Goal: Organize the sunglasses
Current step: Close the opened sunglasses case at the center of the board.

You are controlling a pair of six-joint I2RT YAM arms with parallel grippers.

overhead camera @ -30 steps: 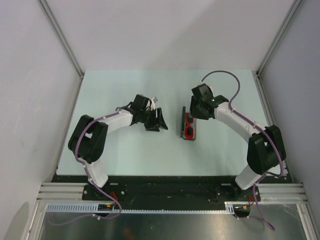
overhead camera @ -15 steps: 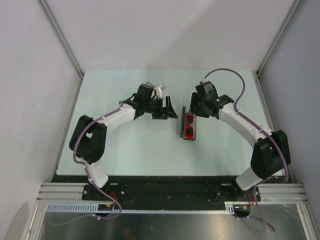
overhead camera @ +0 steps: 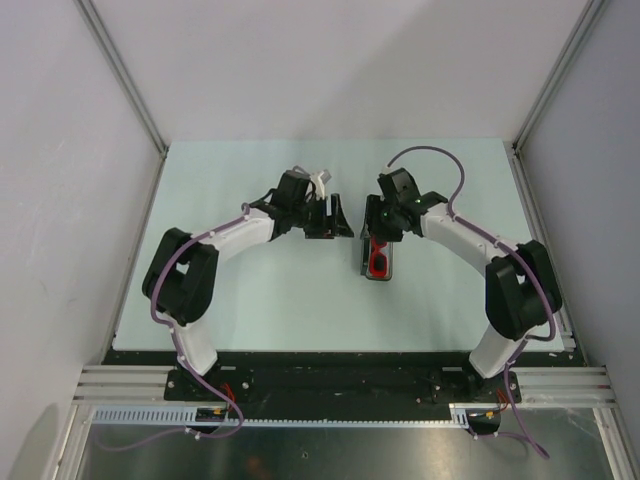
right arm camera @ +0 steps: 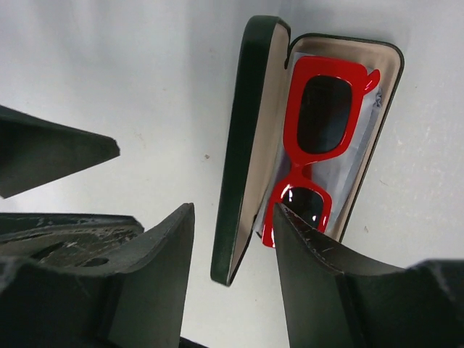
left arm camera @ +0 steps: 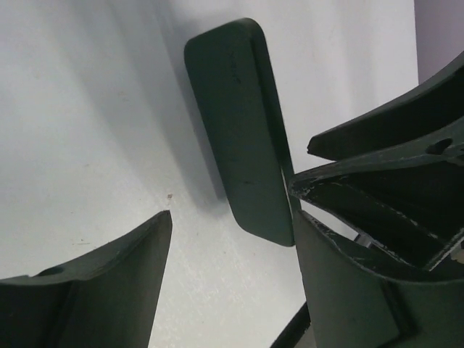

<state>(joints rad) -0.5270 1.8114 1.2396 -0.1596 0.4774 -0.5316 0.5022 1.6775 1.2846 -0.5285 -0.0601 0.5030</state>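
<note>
One open case (right arm camera: 243, 145) | sunglasses (right arm camera: 313, 156) inside | left pincer (left arm camera: 229, 201) wide | right pincer (right arm camera: 234, 210) half open

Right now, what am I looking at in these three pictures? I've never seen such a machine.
A robot's left arm and right arm are bolted at a table's near edge. One picture looks down from above; the other two come from a camera on each wrist, whose dark wedges are its fingers. On the table lies an open black case with red sunglasses inside. The left gripper and right gripper are both open, holding nothing; the right one hovers by the case's raised lid.
</note>
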